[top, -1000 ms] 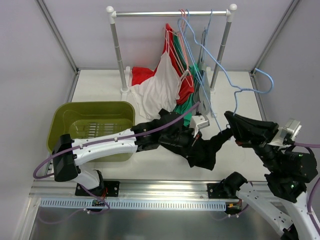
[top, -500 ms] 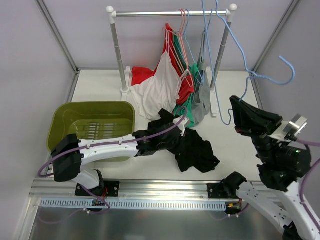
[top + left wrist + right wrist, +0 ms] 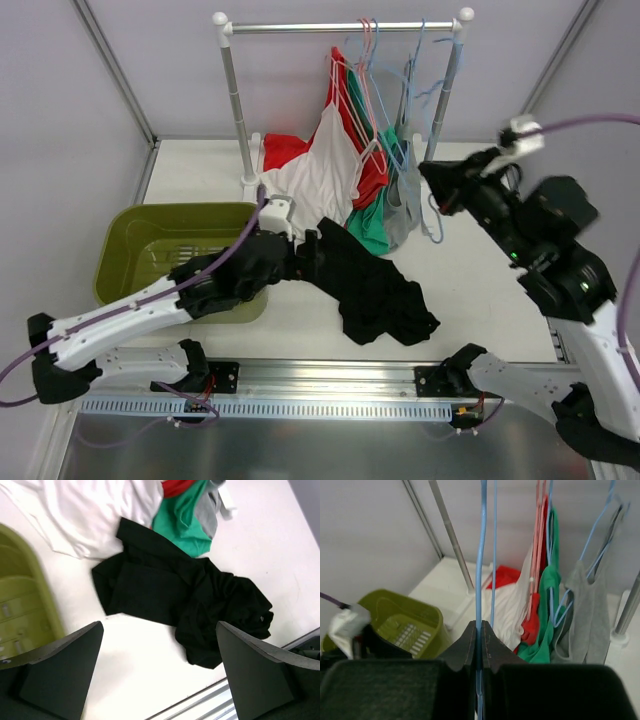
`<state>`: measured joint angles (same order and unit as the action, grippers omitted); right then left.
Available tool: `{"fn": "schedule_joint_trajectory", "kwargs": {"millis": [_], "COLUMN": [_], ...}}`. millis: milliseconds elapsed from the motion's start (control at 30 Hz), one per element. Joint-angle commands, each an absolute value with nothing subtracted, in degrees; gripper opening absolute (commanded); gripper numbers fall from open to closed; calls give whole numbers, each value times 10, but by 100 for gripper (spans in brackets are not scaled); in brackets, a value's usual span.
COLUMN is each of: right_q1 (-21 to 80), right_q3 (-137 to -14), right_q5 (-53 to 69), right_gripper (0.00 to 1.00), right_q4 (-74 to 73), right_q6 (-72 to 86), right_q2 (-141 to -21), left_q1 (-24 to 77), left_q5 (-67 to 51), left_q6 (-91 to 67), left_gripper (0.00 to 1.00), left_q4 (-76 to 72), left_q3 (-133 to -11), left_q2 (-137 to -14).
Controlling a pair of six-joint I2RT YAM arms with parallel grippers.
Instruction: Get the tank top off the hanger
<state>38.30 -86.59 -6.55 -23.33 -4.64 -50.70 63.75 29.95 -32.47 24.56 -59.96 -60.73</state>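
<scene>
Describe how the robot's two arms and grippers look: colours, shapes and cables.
The left arm and right arm have white links and bulky black joints, with a purple cable along each. The left gripper and right gripper are black, with broad wedge-shaped fingers.

Olive bin (image 3: pixel 140 245) near clothes rack (image 3: pixel 235 100)

Right gripper (image 3: pixel 481 629): pinched tight on a thin light-blue wire hanger (image 3: pixel 480 555).
Olive-green plastic basket (image 3: pixel 405 622): sat lower left.
</scene>
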Motion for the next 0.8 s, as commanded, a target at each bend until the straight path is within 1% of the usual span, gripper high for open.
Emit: {"fn": "schedule_joint_trajectory", "kwargs": {"millis": [0, 33, 133, 167, 233, 267, 300, 367, 467, 533, 667, 700, 733, 767], "right_q1": [386, 386, 387, 388, 387, 387, 387, 387, 387, 383, 348, 342, 334, 322], "right_q3": [-917, -929, -984, -999, -1049, -1069, -1110, -1152, -1232, -1285, -1360, -1367, -1368, -1367], "right_q5": [-48, -47, -35, -39, -57, -61, -64, -61, -50, -54, -15, -7, 36, 47], "right_gripper": [1, 0, 0, 0, 1, 0, 0, 1, 1, 0, 1, 1, 1, 1], "right_q4": [-306, -305, -301, -301, -301, -301, -301, -301, -300, -300, -299, -288, -280, -275], "right_q6": [-4, -2, -2, -3, -14, -20, -25, -47, -69, -72, -53, -43, -35, -26], "right_q2": [-591, -627, -685, -725, -766, -810, -832, -892, -944, -989, -1067, -1090, -1098, -1104], "left_q1": [622, 622, 622, 622, 622, 622, 622, 622, 622, 622, 622, 622, 622, 622], "left_q5": [323, 316, 273, 254, 235, 229, 222, 228, 259, 259, 248, 245, 243, 243], "left_q6": [-280, -270, -230, -219, -207, -198, -194, -198, -224, -230, -239, -241, -242, -245], "left_gripper": [99, 99, 99, 99, 99, 99, 99, 99, 99, 99, 99, 99, 99, 99], "left_q4": [304, 308, 325, 337, 345, 347, 350, 351, 356, 358, 358, 358, 358, 359], "left_q3": [-606, -606, -613, -615, -614, -611, -601, -591, -570, -556, -545, -545, -544, -545], "left_q2": [-546, -535, -502, -489, -475, -460, -453, -433, -417, -413, -420, -421, -424, -425]}}
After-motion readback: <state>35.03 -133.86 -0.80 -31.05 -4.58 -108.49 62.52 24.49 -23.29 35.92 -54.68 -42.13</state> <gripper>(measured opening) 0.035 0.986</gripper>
